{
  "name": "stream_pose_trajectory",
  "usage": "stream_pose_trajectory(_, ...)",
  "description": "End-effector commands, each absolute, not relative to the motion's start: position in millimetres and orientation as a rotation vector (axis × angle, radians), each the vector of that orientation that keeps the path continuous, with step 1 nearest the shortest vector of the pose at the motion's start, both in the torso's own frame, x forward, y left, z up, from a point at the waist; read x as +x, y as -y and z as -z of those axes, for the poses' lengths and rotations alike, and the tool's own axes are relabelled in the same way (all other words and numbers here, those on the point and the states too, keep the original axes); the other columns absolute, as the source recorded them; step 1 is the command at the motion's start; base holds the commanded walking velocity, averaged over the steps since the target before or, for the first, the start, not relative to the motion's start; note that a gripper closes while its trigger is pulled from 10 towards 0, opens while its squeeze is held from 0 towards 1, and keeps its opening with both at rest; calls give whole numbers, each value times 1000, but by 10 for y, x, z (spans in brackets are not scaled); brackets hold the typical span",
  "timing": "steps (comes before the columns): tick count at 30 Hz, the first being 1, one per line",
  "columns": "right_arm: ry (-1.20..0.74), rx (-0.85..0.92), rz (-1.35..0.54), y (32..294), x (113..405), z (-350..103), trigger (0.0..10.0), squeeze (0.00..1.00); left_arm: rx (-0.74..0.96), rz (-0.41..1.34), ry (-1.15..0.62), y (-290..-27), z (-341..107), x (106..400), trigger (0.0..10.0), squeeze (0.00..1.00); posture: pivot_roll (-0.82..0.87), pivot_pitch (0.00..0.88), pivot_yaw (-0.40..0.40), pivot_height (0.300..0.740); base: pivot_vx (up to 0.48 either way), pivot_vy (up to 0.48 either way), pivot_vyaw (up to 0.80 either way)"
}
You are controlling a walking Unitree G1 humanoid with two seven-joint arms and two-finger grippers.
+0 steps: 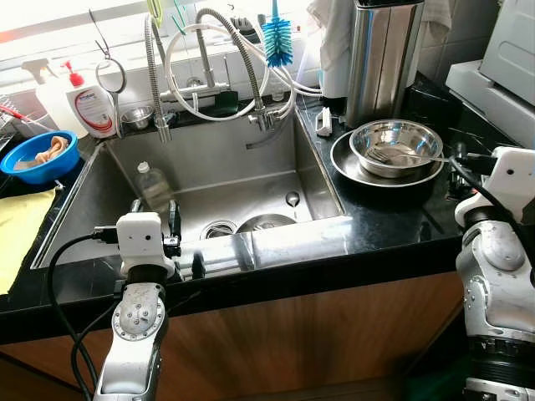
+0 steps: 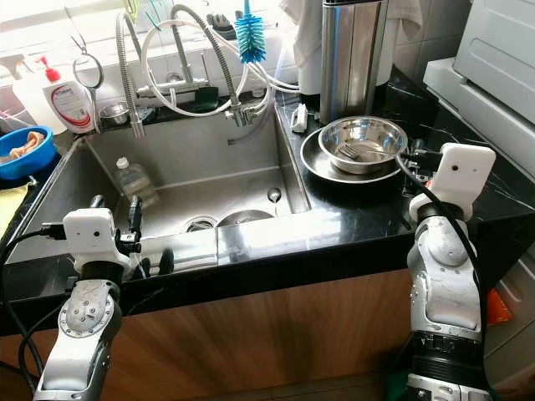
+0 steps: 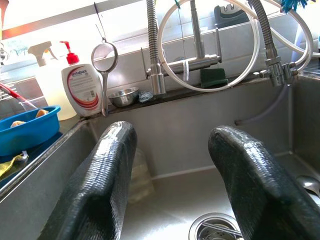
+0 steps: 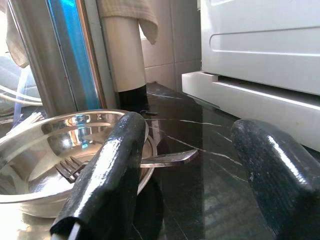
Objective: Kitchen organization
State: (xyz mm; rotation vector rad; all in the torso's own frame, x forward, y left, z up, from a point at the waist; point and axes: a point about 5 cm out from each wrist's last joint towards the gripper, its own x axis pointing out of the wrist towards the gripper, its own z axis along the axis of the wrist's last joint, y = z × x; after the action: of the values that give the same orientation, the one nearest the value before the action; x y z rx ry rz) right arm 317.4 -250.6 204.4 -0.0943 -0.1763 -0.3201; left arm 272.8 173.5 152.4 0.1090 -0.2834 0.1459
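Hovering spread and empty, right gripper (image 4: 190, 175) faces the round steel bowl (image 1: 395, 148) holding a fork (image 4: 75, 169), just ahead; left gripper (image 3: 175, 185), parted, overlooks clear plastic bottle (image 1: 153, 185) in sink. Nothing sorted yet.

A blue bottle brush (image 1: 277, 39) hangs above the sink; a yellow cloth (image 1: 17, 230) lies on the counter's left.

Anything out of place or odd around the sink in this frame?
A clear plastic bottle stands upright inside the sink, not on the counter. A fork sits in the steel bowl on the counter, its handle poking over the rim. Nothing looks spilled or broken.
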Motion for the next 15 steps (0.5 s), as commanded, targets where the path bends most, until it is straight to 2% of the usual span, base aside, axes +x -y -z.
stream_pose_trajectory(1, 165, -85, 301, 2463, 3199, -2028, 10000, 0, 142, -146, 281, -1776, -1528, 2724, 10000, 0, -221, 0, 144, 740, 0, 0, 0)
stream_pose_trajectory(15, 144, -49, 274, 2412, 3250, -1929, 10000, 0, 148, -149, 288, -1779, -1540, 2724, 10000, 0, -212, 0, 138, 740, 0, 0, 0)
